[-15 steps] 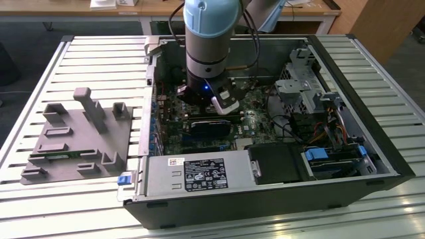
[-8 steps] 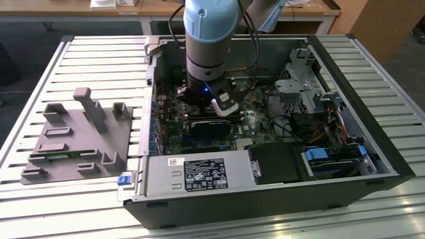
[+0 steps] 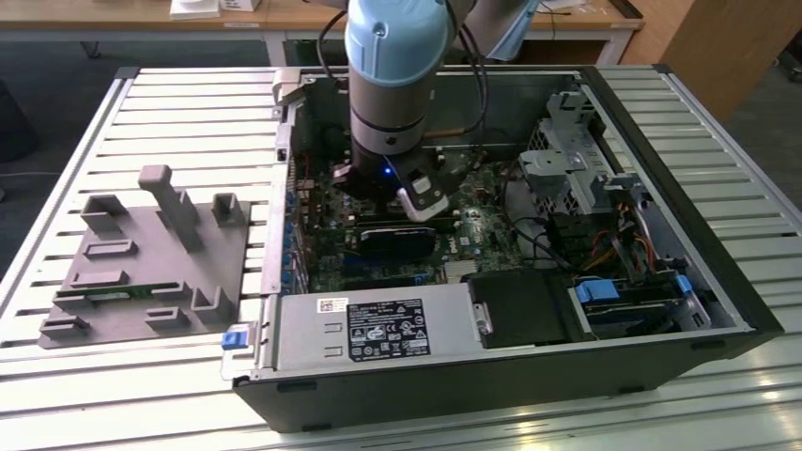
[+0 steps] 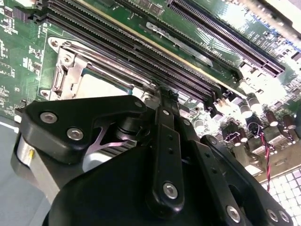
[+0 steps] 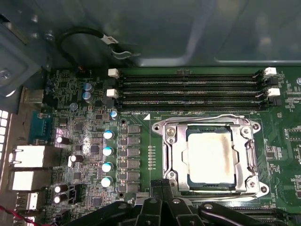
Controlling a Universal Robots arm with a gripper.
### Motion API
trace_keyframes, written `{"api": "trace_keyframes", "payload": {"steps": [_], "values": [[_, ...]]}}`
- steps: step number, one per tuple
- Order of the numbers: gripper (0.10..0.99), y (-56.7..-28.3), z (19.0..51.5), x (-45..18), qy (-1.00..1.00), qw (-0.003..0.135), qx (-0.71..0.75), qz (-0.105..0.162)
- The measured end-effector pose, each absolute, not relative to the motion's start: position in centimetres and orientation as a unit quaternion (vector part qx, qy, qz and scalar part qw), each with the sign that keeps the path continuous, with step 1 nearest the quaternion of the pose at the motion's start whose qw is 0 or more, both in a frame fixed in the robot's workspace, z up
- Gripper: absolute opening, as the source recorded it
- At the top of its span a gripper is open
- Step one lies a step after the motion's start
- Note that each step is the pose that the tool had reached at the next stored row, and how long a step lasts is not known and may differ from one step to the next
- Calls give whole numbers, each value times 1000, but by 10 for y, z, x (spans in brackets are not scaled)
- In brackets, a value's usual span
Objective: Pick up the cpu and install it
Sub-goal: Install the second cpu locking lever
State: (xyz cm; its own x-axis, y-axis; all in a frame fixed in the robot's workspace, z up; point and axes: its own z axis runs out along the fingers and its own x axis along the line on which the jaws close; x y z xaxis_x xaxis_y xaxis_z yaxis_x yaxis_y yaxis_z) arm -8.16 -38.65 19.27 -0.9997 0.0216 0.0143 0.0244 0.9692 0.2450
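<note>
The cpu (image 5: 209,157), a flat square chip with a stained silvery top, lies seated in the motherboard socket (image 5: 165,134), whose metal frame surrounds it. In the second wrist view the cpu (image 4: 107,87) is a pale patch partly covered by the black gripper body. My gripper (image 5: 164,188) hovers at the socket's edge, beside the cpu, fingers drawn together with nothing between them. In the exterior view the gripper (image 3: 420,202) is down inside the open computer case (image 3: 701,188), and the arm hides the socket.
Empty memory slots (image 5: 188,89) run alongside the socket, capacitors (image 5: 107,157) on its other side. A grey fixture tray (image 3: 138,254) with a green memory stick (image 3: 113,294) lies at the exterior view's left. The power supply (image 3: 363,329) and drive cage (image 3: 564,160) crowd the case.
</note>
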Motion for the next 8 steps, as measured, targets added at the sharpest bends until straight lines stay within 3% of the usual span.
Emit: {"api": "trace_keyframes", "payload": {"steps": [8], "values": [[106, -386, 197, -82, -992, 6, -12, -125]]}}
